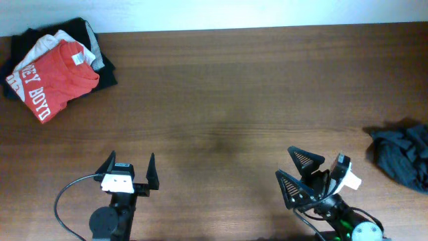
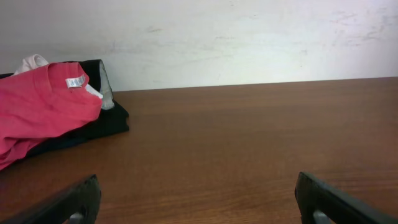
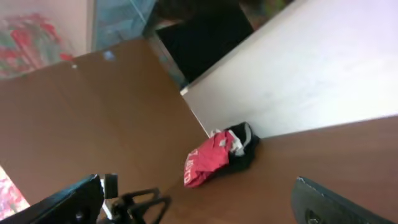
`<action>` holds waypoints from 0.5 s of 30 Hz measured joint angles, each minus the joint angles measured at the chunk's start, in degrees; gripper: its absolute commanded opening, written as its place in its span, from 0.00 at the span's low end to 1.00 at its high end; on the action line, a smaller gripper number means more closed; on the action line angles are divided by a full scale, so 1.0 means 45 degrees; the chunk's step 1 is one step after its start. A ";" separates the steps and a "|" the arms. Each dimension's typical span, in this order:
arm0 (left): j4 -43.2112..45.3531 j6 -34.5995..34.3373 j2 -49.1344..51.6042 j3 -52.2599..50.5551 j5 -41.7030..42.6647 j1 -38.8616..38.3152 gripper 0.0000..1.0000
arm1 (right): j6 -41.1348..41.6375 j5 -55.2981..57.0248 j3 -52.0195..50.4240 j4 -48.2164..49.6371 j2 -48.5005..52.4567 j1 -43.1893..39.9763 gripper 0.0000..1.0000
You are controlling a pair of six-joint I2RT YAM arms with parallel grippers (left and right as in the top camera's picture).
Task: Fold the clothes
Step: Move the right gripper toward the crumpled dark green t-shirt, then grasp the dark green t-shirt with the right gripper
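Presently, crumpled dark T-shirt point(image 1: 401, 159) lies at right edge of frame on table point(image 1: 234, 100), apart from both grippers. L gripper point(image 1: 131, 158), lower left: jaws spread, gripping nothing. R gripper point(image 1: 283, 163), lower right: same. Red shirt pile point(image 1: 57, 80) upper left.

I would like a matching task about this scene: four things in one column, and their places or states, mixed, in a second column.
Things:
1. dark T-shirt
2. red T-shirt
3. left gripper
4. right gripper

Places on the table:
A. far left corner
B. near edge, left side, open
C. right edge, crumpled
D. near edge, right of centre, open

Pairs: 1-C, 2-A, 3-B, 4-D
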 measured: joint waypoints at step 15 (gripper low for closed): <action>-0.0005 0.0000 0.0029 0.0000 0.0000 0.0000 0.99 | -0.6431 0.9428 1.3508 -1.2667 1.1239 -0.0029 0.99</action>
